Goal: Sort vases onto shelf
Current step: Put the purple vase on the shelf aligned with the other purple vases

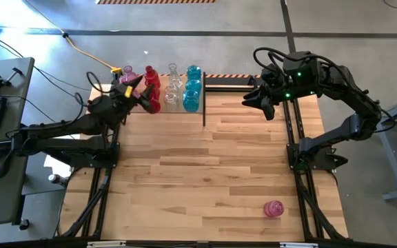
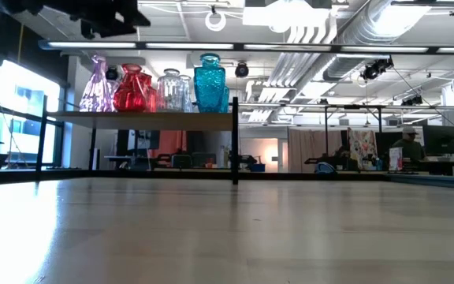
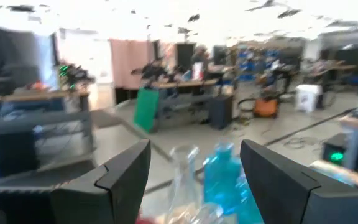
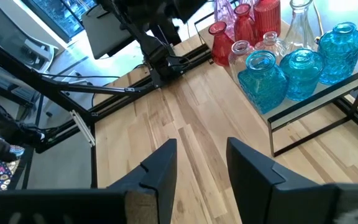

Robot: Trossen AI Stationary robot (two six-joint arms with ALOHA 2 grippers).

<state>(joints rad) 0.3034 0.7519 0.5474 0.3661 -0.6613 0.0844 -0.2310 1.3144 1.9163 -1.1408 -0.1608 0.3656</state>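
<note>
Upper centre of the overhead frame: pink, red, clear and teal vases (image 1: 173, 88) stood grouped on the shelf (image 1: 202, 103). The left gripper (image 1: 145, 97) hovered at the red ones, fingers partly open and holding nothing. The right gripper (image 1: 248, 97), upper right, waited partly open and empty. One pink vase (image 1: 273, 209) lay alone at lower right on the table (image 1: 205, 172).

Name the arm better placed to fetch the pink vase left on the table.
Right, probably. The pink vase lies at the table's near right, on the right arm's side. The right gripper hangs open and empty beside the shelf, while the left gripper is over the shelved vases, farther away.
</note>
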